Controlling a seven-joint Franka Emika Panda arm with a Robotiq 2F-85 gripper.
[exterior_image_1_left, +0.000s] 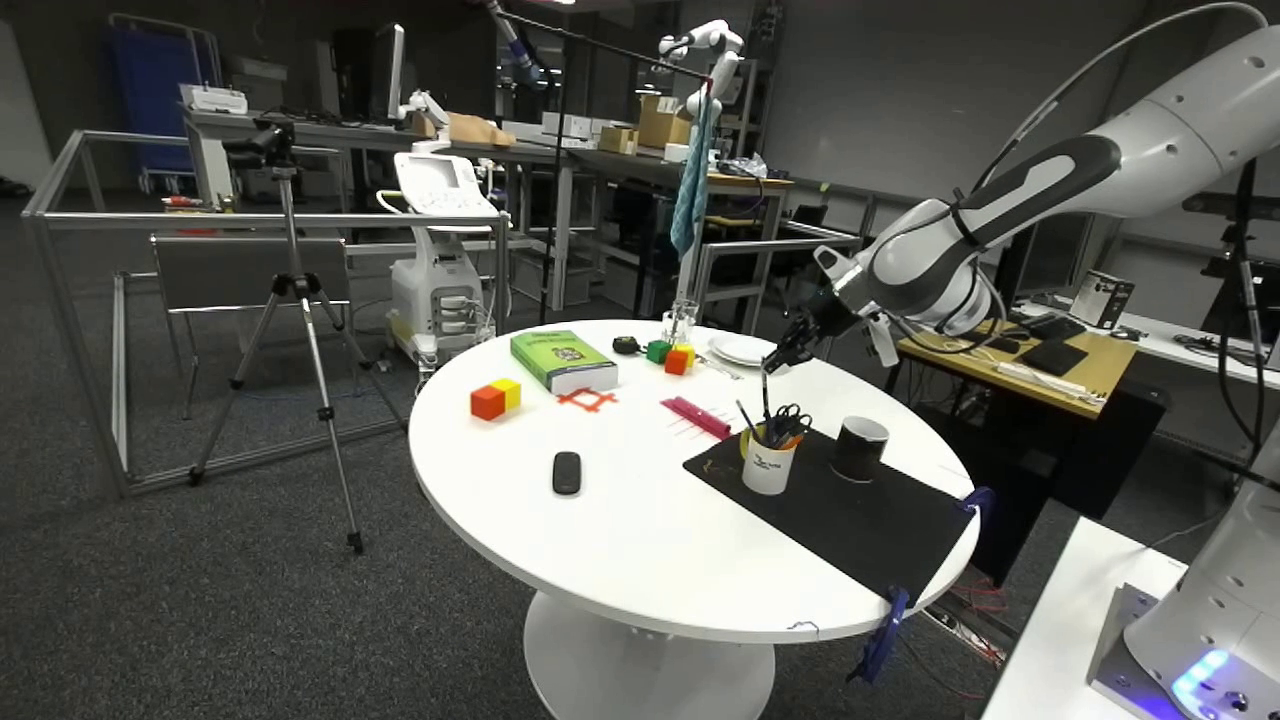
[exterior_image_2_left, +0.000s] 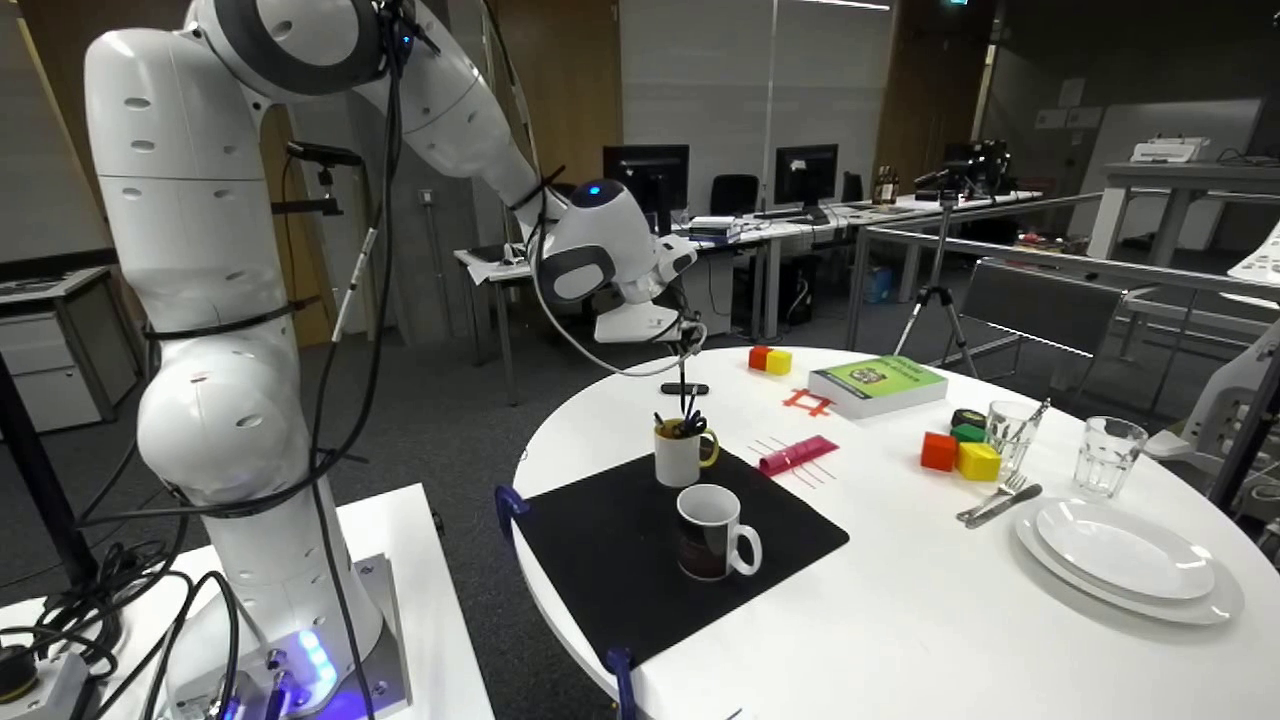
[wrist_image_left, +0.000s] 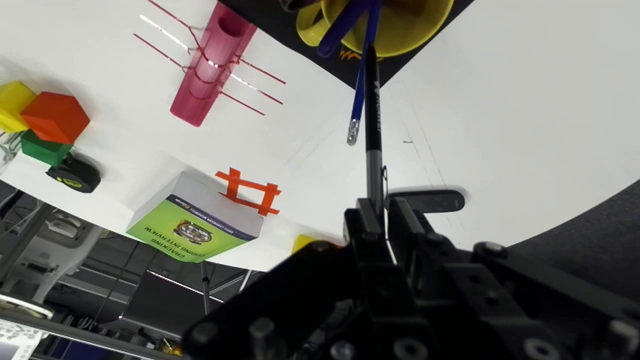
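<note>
My gripper (wrist_image_left: 381, 204) is shut on the upper part of a black pen (wrist_image_left: 373, 110), its jaws a narrow gap apart. The pen points down to the mouth of a white mug (exterior_image_1_left: 768, 472) with a yellow inside and handle; how deep its lower end sits I cannot tell. In both exterior views the gripper hangs above this mug. A blue pencil (wrist_image_left: 357, 105) with a metal eraser end leans out beside the pen, and dark-handled scissors (exterior_image_1_left: 792, 418) stand in the mug too. Close by on the black mat (exterior_image_2_left: 610, 540) is a black mug (exterior_image_2_left: 703, 535) with a white handle.
Blue clamps (exterior_image_1_left: 880, 640) grip the mat at the table edge. Around lie a pink channel piece (wrist_image_left: 210, 70), a black remote-like device (exterior_image_1_left: 566, 473), a thick green book (exterior_image_2_left: 880, 385), coloured cubes (exterior_image_2_left: 938, 452), a tape measure (wrist_image_left: 75, 172), glasses (exterior_image_2_left: 1108, 455), cutlery and white plates (exterior_image_2_left: 1125, 550).
</note>
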